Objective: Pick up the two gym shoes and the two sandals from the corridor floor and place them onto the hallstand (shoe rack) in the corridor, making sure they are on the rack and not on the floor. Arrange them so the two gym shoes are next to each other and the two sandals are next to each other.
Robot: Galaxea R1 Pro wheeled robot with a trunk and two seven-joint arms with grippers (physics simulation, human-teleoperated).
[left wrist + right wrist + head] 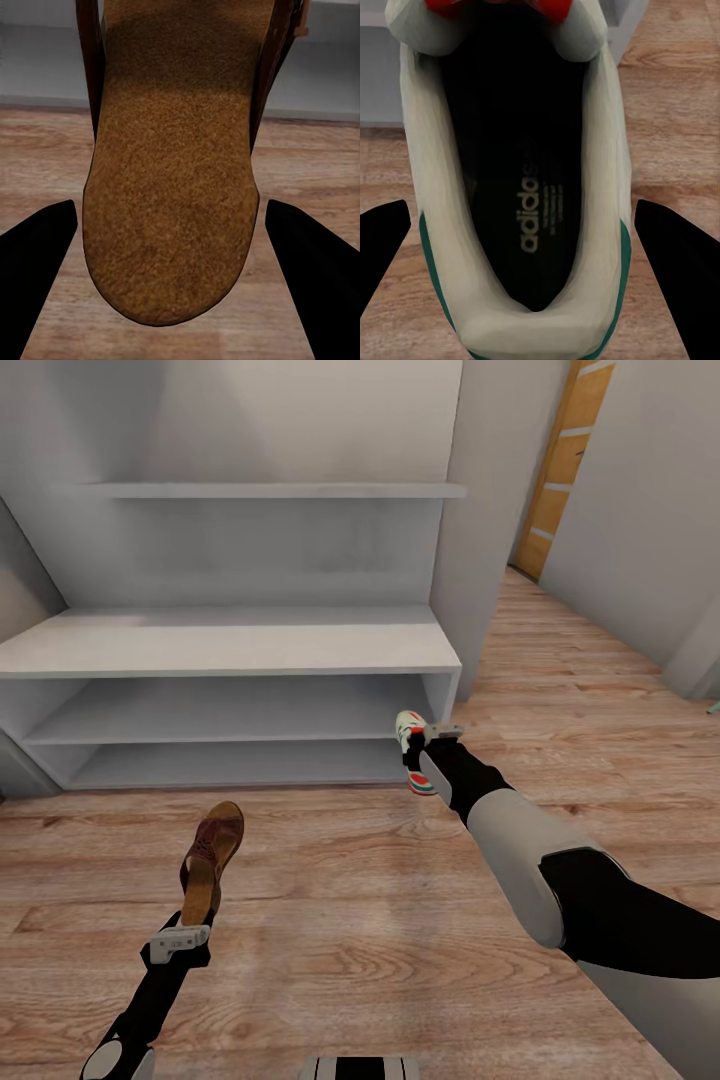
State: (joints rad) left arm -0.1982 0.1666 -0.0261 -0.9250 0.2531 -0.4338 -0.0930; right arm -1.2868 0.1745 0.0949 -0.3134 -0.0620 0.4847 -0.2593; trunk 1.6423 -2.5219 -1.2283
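Note:
My left gripper (183,937) is shut on one brown sandal (212,858), holding it by the heel above the corridor floor (350,900) in front of the hallstand (230,645). In the left wrist view the tan footbed of the sandal (172,187) lies between the two black fingers (37,262). My right gripper (432,740) is shut on one white gym shoe (409,730) with green and red trim, held just off the hallstand's right end. In the right wrist view the gym shoe (450,247) shows its dark opening. The hallstand's top and both shelves are bare.
A thin floating wall shelf (270,490) hangs above the hallstand. A grey wall corner (480,530) stands right of it, and the corridor runs back to a wooden door (560,470). Open plank floor lies between me and the hallstand.

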